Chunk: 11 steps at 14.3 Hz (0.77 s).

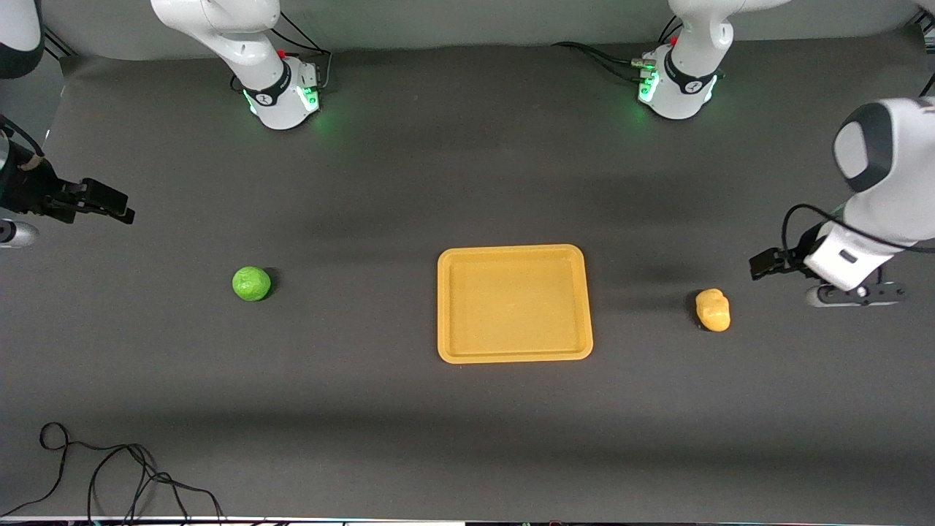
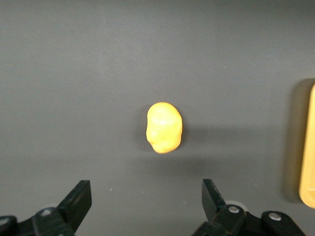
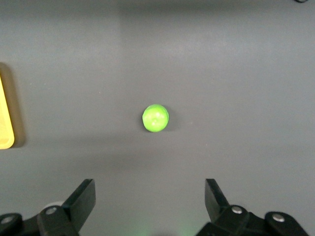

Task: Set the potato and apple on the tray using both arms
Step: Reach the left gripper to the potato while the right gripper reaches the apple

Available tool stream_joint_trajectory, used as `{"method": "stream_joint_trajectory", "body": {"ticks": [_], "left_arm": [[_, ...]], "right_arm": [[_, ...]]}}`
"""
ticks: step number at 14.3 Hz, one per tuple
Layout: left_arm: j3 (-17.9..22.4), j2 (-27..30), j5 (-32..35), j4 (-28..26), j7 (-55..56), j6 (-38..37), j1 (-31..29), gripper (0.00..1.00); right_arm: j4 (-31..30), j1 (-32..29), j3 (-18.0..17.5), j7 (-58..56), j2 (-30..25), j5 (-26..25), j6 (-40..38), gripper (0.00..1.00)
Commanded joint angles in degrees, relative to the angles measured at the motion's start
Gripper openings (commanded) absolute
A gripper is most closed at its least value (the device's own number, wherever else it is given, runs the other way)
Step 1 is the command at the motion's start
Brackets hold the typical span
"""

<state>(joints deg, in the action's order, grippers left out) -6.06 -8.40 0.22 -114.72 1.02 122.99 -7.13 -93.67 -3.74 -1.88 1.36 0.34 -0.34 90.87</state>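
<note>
1. Yellow-orange and glossy, the potato point(image 1: 713, 310) lies on the dark surface point(image 1: 467, 424) toward the left arm's end, at the tray's point(image 1: 513, 356) 3 o'clock in the front view.
2. The green apple point(image 1: 251, 283) lies at the tray's 9 o'clock, well apart.
3. The tray holds nothing.
4. The left gripper point(image 2: 147, 204) hovers near the potato, fingers point(image 2: 78, 201) wide apart, holding nothing.
5. The right gripper point(image 3: 150, 201) hangs near the apple, fingers point(image 3: 82, 199) spread wide, holding nothing.

A dark grey matte table surface point(image 1: 409, 424) fills the scene, and a thin black looped cable point(image 1: 109, 475) trails along its edge nearest the front camera.
</note>
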Motion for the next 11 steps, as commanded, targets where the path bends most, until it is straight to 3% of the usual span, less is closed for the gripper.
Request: {"method": "stream_joint_trajectory", "body": {"ticks": [1, 8, 10, 11], "left_arm": [[0.3, -6.6, 0.4, -0.4, -0.6, 6.3, 0.6, 1.00], [0.4, -18.1, 1.2, -0.8, 1.1, 17.5, 2.2, 1.00], [0.4, -18.6, 1.2, -0.8, 1.3, 17.7, 2.6, 0.90], [0.4, -18.5, 1.2, -0.8, 1.5, 17.5, 2.6, 0.80]], "right_arm": [[-6.3, 0.3, 0.5, -1.2, -0.3, -0.3, 6.8, 0.99], [-25.8, 1.5, 0.5, -0.4, 2.2, -0.5, 29.7, 0.99], [-30.4, 1.6, 0.6, -0.3, 3.9, -0.5, 36.3, 0.99], [-32.3, 1.6, 0.6, 0.4, 4.7, -0.4, 39.0, 0.98]]}}
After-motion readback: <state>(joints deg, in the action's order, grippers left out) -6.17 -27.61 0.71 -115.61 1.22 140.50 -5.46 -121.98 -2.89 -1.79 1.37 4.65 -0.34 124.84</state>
